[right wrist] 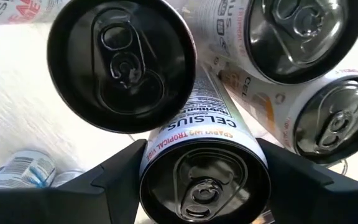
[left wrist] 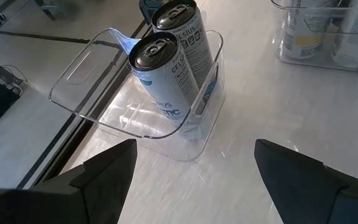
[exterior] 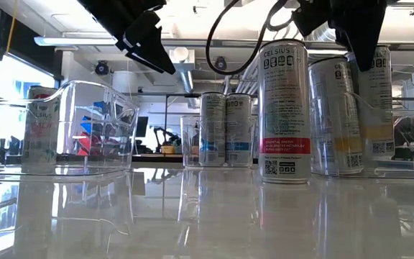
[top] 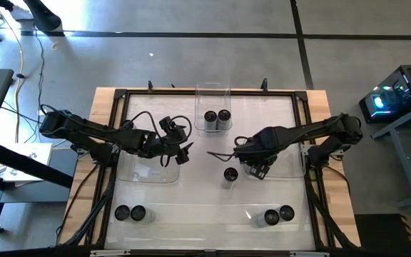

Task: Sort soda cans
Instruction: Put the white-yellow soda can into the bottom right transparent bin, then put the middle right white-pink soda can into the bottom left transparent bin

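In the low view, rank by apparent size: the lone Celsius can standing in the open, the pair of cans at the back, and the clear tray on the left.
1. Clear tray.
2. Lone Celsius can, enlarged by nearness.
3. Back pair of cans; the two look alike.

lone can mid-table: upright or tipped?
Upright. The lone can shows its round top from above and stands vertical at table level, outside every tray.
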{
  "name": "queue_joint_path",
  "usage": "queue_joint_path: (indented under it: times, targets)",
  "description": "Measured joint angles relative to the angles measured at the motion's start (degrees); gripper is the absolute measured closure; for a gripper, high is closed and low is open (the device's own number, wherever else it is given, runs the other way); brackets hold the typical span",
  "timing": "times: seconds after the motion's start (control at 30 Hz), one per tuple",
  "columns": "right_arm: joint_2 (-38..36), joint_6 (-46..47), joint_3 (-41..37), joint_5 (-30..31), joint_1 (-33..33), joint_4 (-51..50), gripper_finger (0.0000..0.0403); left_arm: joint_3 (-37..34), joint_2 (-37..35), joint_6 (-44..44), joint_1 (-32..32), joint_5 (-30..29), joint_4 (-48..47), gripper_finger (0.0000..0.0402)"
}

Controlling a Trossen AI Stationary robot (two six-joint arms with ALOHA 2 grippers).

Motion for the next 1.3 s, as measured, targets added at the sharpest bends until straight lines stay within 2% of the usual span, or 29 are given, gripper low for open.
queue_joint_path:
  times: [0.17,0.43,0.73,0.9,1.07,1.17,1.3]
  targets:
    - [0.02,-1.03,0.0,-1.36,-0.02,0.02,0.0135,0.0,0.0,0.02,0.0,0.0,0.01,0.008]
    - [0.0,-1.05,0.02,-1.56,-0.06,0.23,0.0081,0.0,0.0,0.02,0.01,0.0,0.0,0.008]
    - [-2.62,0.1,2.31,0.82,1.63,-0.97,0.0075,0.0,0.0,0.04,0.0,0.0,0.0,0.008]
    - [-5.37,2.63,7.91,5.92,4.56,-1.06,0.0075,0.0,0.0,-0.01,0.0,0.0,0.07,0.008]
    - [-6.38,3.76,12.49,15.45,10.41,0.94,0.0075,0.0,0.0,-0.06,0.01,0.0,0.13,0.008]
    - [-6.36,0.86,11.78,20.16,14.88,7.92,0.0075,0.0,0.0,-0.08,0.0,0.0,0.13,0.008]
    - [-6.34,-4.99,5.88,26.9,19.41,23.34,0.0075,0.0,0.0,-0.51,0.0,0.0,0.15,0.008]
